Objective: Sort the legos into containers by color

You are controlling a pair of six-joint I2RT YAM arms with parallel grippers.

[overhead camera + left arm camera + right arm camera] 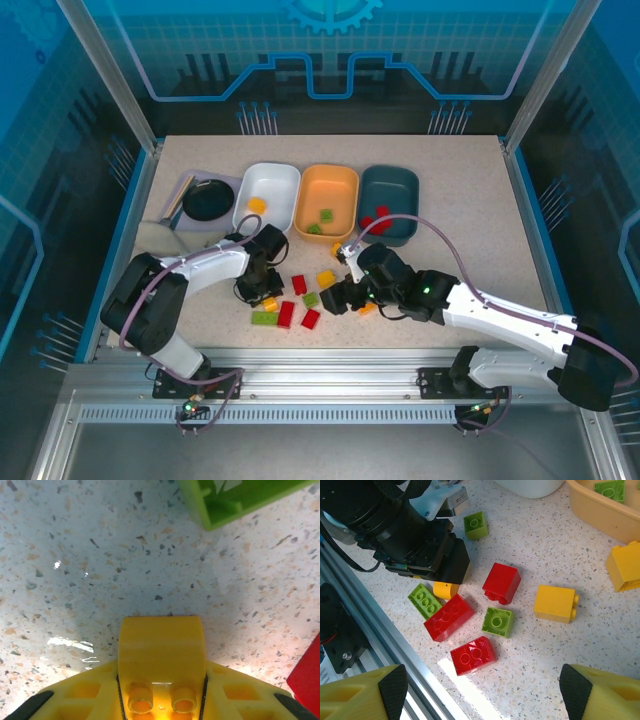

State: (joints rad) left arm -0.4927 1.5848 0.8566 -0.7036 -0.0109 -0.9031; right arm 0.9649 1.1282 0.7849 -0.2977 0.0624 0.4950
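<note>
tubs: white tub (pixel 275 180), orange tub (pixel 335 185) and teal tub (pixel 395 185) are being seen side by side in a row | left gripper (pixel 161 700): jaws are being pressed shut on yellow brick (pixel 161 642), just beside long green brick (pixel 424 600) | right gripper (pixel 485 700): jaws are being held wide apart, nothing between them, above loose red brick (pixel 501 582)

On the speckled beige table (pixel 450 200): orange tub (pixel 335 185) at the back, white tub (pixel 275 185) just left of it, dark teal tub (pixel 395 188) just right of it, pale lavender tray (pixel 178 190) farther left, beyond the white one. In front of the orange tub, scattered loose on the bare top: red bricks (pixel 299 284), green bricks (pixel 311 299) and yellow bricks (pixel 326 278), close together.
</note>
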